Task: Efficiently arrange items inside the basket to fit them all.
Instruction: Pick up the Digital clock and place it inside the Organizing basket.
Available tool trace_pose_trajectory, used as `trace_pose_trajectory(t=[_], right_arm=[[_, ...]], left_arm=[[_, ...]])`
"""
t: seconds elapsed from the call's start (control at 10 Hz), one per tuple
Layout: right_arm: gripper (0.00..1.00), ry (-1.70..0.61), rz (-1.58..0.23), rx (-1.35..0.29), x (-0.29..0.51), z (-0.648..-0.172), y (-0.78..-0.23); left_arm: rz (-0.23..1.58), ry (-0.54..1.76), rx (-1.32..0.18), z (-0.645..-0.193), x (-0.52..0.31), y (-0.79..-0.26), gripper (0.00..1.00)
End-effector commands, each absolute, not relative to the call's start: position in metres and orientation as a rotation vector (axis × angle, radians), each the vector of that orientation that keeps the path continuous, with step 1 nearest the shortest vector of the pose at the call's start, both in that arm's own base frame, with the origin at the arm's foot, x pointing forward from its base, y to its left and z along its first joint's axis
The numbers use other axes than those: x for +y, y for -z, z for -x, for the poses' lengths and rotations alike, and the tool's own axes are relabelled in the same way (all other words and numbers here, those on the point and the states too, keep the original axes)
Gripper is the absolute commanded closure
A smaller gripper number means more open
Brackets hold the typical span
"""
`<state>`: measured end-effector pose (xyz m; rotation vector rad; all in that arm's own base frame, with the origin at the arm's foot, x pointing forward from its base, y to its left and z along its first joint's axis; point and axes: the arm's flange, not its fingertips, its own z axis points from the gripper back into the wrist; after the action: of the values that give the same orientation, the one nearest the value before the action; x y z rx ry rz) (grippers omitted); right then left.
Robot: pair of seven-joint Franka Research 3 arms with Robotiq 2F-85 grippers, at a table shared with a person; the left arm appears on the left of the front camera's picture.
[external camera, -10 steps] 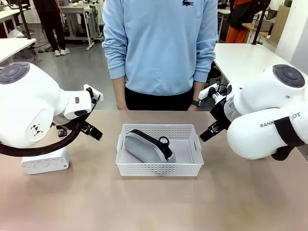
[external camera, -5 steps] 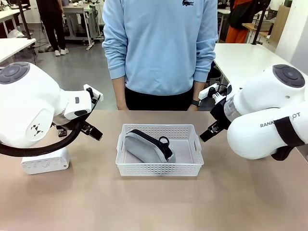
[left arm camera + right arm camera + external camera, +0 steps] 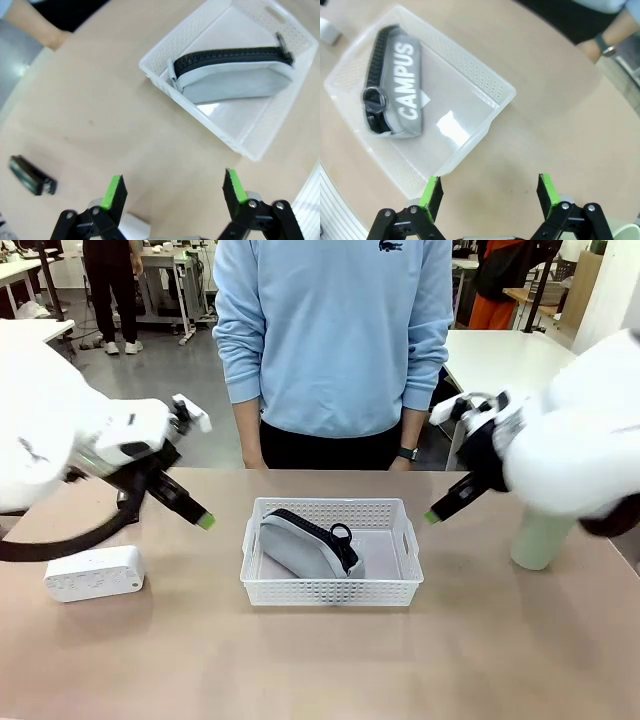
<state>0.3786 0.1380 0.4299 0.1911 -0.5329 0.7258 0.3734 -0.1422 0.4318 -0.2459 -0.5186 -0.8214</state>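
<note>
Left claw (image 3: pixel 175 186) and right claw (image 3: pixel 488 191) have shifted, flanking the basket (image 3: pixel 330 592).

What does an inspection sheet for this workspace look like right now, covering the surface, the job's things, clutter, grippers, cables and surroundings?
Surface: tan table, no spills or marks that matter.
Job's things: white basket mid-table. The grey pouch lies inside it, toward its left half. The white box sits on the table to the left of the basket, the pale green cup to its right. The black stapler lies on the table, apart from the basket.
Clutter: nothing seen.
Grippers: left gripper open, empty, above the table. Right gripper open, empty, above the table beside the basket.
Cables: black cable loops below the left arm.
Surroundings: person in a light blue sweatshirt stands at the far edge.
</note>
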Motion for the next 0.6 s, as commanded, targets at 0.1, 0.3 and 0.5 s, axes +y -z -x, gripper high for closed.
trace_pose_trajectory(t=[0.1,0.3,0.5], right_arm=[[0.00,-0.735,-0.406,-0.592,0.031,-0.328,-0.473],[0.00,-0.618,-0.505,-0.681,-0.051,-0.305,-0.504],[0.00,-0.510,-0.632,-0.744,-0.118,-0.289,-0.508]], left_arm=[[0.447,0.916,-0.630,-0.297,-0.044,-0.453,0.00],[0.604,0.832,-0.742,-0.276,0.036,-0.477,0.00],[0.743,0.738,-0.796,-0.273,0.094,-0.473,0.00]])
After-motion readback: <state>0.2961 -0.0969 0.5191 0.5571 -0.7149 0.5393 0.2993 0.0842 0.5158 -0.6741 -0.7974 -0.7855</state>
